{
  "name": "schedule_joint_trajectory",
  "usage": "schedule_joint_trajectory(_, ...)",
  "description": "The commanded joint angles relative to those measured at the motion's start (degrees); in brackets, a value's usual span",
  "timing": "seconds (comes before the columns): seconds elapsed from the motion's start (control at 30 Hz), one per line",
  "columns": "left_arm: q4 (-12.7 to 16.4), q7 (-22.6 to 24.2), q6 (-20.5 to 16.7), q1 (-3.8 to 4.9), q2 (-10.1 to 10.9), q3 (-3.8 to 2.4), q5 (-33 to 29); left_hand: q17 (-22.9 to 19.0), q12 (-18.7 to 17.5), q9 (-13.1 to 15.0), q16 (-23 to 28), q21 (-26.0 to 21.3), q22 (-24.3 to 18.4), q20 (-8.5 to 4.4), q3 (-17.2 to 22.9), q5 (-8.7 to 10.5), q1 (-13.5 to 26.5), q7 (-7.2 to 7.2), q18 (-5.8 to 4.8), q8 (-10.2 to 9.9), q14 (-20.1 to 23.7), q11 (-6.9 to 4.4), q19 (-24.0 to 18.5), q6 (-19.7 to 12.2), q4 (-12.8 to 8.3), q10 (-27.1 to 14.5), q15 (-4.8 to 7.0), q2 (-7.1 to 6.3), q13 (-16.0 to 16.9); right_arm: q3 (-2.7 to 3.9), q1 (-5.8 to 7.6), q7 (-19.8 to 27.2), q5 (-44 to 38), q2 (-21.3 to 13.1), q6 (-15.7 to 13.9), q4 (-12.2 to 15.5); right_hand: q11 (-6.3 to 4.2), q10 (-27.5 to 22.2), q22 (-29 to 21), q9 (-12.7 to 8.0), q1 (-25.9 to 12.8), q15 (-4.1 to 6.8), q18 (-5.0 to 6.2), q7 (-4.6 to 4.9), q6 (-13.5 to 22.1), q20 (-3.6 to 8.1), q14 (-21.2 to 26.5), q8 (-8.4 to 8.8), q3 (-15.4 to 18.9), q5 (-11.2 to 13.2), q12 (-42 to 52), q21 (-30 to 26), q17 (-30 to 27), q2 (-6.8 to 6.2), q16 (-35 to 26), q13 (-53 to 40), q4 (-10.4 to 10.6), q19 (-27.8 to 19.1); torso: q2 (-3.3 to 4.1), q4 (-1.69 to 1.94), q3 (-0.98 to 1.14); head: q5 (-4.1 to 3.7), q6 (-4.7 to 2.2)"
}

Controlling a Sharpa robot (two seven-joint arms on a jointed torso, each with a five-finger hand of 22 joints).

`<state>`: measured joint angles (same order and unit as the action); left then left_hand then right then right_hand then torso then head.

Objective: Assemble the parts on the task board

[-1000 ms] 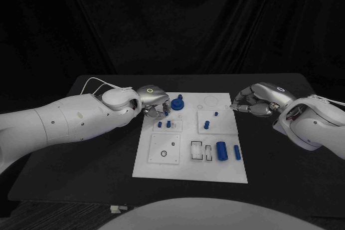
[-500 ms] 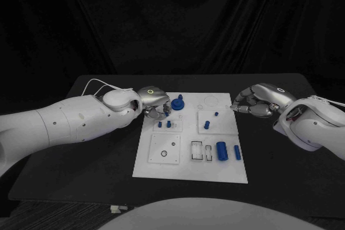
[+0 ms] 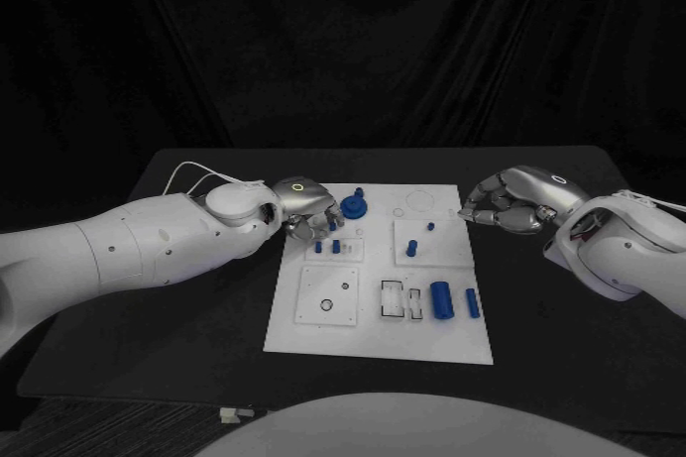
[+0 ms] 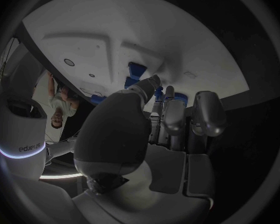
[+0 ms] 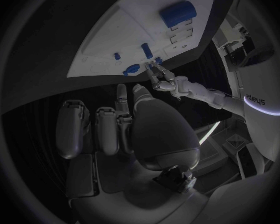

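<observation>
Our left hand (image 3: 304,205) sits over the far left corner of the white board (image 3: 375,336), fingers curled down close together; whether the fingertips pinch a blue piece we cannot tell. Just beside them stands a round blue knob (image 3: 355,207), and two small blue pegs (image 3: 326,247) stand just nearer us. These pieces look light, stiff and smooth, probably slippery, so we judge a pinch across the sides best. Our right hand (image 3: 507,205) hovers off the board's far right edge, fingers curled in, holding nothing.
</observation>
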<state>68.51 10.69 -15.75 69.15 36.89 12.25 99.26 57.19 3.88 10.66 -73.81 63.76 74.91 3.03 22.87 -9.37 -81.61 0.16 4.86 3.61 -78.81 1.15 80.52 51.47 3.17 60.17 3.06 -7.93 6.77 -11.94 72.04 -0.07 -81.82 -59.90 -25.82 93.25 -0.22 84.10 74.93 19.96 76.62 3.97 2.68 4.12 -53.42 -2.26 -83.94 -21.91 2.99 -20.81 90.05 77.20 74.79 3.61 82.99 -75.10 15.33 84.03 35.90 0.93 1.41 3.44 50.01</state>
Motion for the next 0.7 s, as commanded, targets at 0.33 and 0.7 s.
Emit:
schedule_joint_trajectory(0.33, 0.41, -0.78, -8.69, 0.02, 1.92, -0.10, 0.04, -0.70, 0.65, -1.94, 0.44, -1.73, 7.90, 0.15, -4.47, 6.26, 1.63, -2.57, 0.52, 0.00, 0.53, -0.10, -0.50, -7.36, 3.01, -5.98, -0.07, -0.53, 0.55, 0.05, 0.28, -1.27, -0.13, -0.76, -0.37, 0.78, -0.23, 5.34, 10.86, -0.05, 0.80, 0.24, 0.46, -0.14, 0.12, 0.14, -3.29, 0.29, -0.37, -0.18, -0.49, -0.39, -0.01, -0.36, -0.26, -13.90, -0.24, 0.73, -0.06, -0.04, -0.04, 0.23, -0.01)
schedule_joint_trajectory(0.7, 3.37, -1.90, -19.39, 0.14, 8.01, -0.10, -5.45, -9.84, 3.51, -2.07, 6.08, -9.80, 5.98, 0.73, -6.02, 4.07, 1.45, -0.26, 1.68, 0.92, 5.71, 0.92, -3.93, -5.45, 6.83, -5.58, -0.84, 2.55, 1.78, 0.06, 4.89, -1.01, -0.13, -0.32, -1.11, 1.16, -0.32, -15.91, 10.72, 0.24, 4.03, 0.37, 0.56, -0.14, -0.08, 0.31, -3.23, 0.46, -1.65, -0.80, -28.73, -1.21, -0.76, -1.67, -0.67, 23.99, -1.24, 0.63, -0.20, 0.09, -0.23, 0.33, -0.01)
